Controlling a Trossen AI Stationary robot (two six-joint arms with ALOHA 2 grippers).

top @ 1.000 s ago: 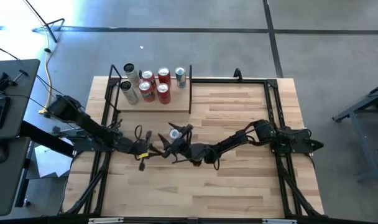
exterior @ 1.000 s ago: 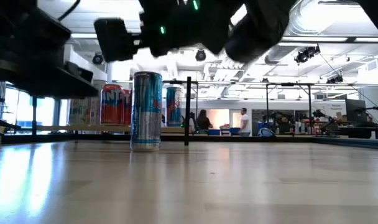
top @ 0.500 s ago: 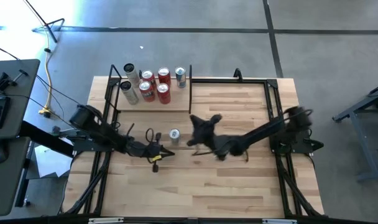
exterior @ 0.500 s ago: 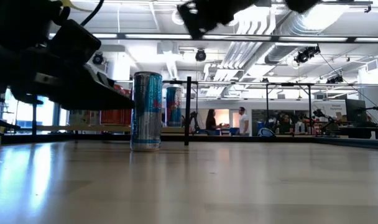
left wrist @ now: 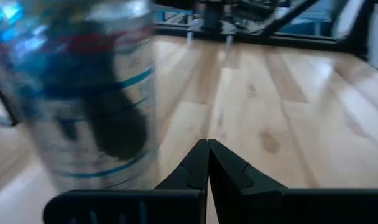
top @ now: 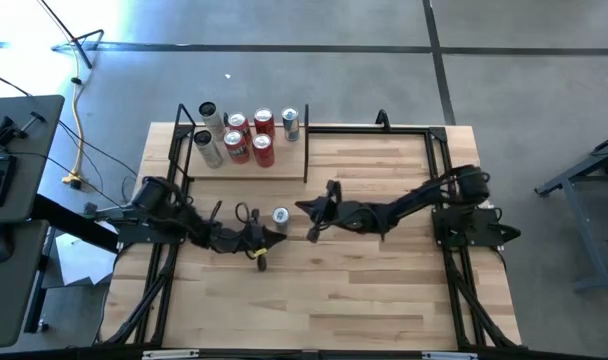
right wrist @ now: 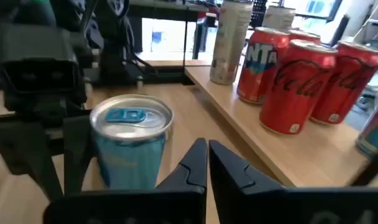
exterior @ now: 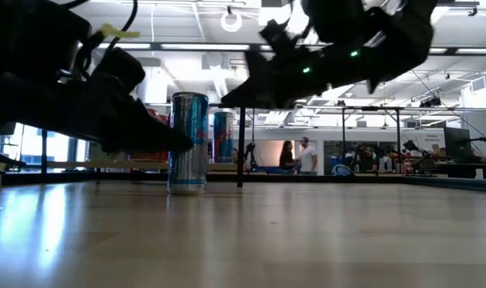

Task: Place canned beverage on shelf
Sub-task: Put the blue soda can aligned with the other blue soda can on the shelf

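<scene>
Well, you've got a loose can [top: 281,215] standing upright on the bare tabletop [top: 384,290], not on the shelf [top: 284,165] yet, so the main job is still ahead of you. The shelf sits toward eleven o'clock from that can on the overhead view, already carrying a cluster of cans: red cans [top: 252,140] and silver ones [top: 208,135]. Your right gripper [top: 312,215] is at the can's three o'clock, just beside it, and its fingers [right wrist: 204,163] are pressed together on nothing, the blue-and-silver can top in plain sight beyond them. Your left gripper [top: 267,240] comes in from about seven o'clock, close to the can, and its jaws are pinched closed too, empty, with the can looming right alongside in its own wrist view. So by my read: several drinks shelved, this one not grasped. You'll need a claw opened wide enough to straddle the can before any lift toward the shelf.
</scene>
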